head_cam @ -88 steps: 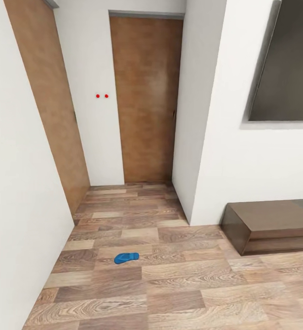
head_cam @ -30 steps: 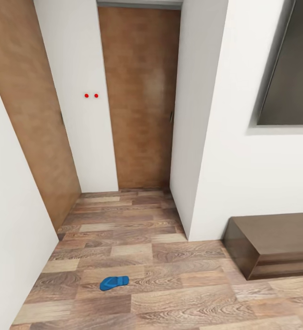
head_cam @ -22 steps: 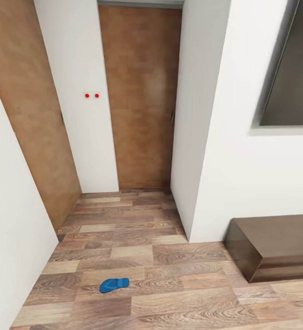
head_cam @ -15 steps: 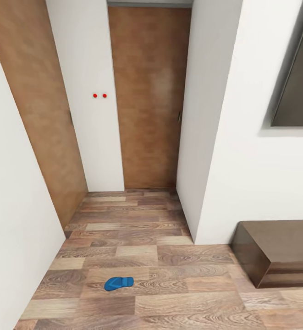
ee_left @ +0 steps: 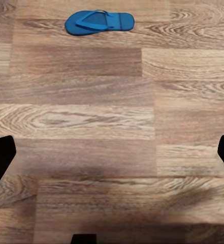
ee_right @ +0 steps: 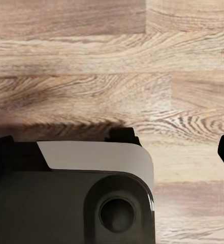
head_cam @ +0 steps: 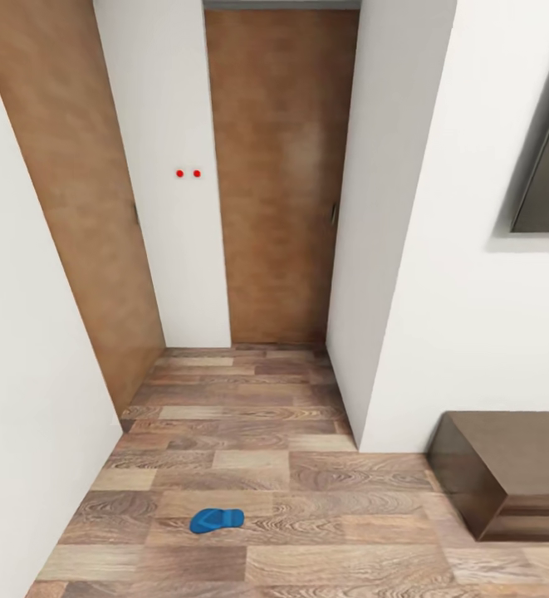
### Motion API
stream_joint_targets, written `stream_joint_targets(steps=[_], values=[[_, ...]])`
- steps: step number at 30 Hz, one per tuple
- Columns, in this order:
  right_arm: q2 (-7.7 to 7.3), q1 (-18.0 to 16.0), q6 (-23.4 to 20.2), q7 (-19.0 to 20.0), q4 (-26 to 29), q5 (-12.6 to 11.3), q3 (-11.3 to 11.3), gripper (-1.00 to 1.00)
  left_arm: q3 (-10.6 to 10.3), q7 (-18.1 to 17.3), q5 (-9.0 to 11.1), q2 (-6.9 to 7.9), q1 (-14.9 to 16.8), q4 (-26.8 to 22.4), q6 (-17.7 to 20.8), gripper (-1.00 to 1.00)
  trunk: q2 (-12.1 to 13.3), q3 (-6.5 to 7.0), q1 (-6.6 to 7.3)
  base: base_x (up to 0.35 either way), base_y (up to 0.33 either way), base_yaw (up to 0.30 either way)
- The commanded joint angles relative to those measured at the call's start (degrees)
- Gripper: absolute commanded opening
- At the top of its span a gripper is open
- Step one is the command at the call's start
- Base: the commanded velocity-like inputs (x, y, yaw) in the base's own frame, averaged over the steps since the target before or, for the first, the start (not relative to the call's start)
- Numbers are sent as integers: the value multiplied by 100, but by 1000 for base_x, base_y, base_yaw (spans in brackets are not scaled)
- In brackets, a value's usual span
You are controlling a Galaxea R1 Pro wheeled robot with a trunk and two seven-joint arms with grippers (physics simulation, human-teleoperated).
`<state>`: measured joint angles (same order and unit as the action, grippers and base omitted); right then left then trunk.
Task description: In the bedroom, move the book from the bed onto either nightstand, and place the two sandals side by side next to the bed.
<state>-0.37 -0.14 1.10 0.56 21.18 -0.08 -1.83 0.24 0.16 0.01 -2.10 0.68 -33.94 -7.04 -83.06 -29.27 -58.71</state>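
Observation:
One bright blue sandal (head_cam: 216,520) lies flat on the wood-plank floor (head_cam: 307,498) of a narrow passage, near the left wall. The left wrist view has the same sandal (ee_left: 99,22) some way ahead of my left gripper (ee_left: 112,155), whose dark fingertips (ee_left: 0,157) stand far apart at the picture's edges with nothing between them. My right gripper (ee_right: 112,152) is also open and empty, hanging over the floor and the robot's own base (ee_right: 91,198). The book, the bed and the nightstand are out of view.
A white wall (head_cam: 25,399) runs close along the left. A white wall corner (head_cam: 382,274) juts out on the right, with a low dark brown cabinet (head_cam: 507,473) at its foot. Wooden doors (head_cam: 278,174) close the passage's far end and left side.
The camera has moved forward and turned a little left, so the whole picture has shifted: the cabinet slid right and the sandal sits lower in view. The sandal itself has not moved.

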Motion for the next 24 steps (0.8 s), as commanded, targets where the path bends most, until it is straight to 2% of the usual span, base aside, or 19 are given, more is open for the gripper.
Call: stream_joint_targets(steps=[1,10,16,24], values=[[2,-2,12,6,0,-1,-16,100,2,2,0,-1,2,2,-16,100,-2,-5,-2,257,-174,2],[2,-1,13,6,0,-1,-15,100,2,2,0,-1,3,2,-16,100,-2,-5,-2,265,-159,0],[2,-3,13,6,0,-1,-18,100,2,2,1,2,2,2,-16,100,-2,-5,-2,257,-54,0],[2,-3,13,7,0,-1,-17,100,2,2,-1,1,2,2,-17,100,-2,-5,-2,90,-6,0]])
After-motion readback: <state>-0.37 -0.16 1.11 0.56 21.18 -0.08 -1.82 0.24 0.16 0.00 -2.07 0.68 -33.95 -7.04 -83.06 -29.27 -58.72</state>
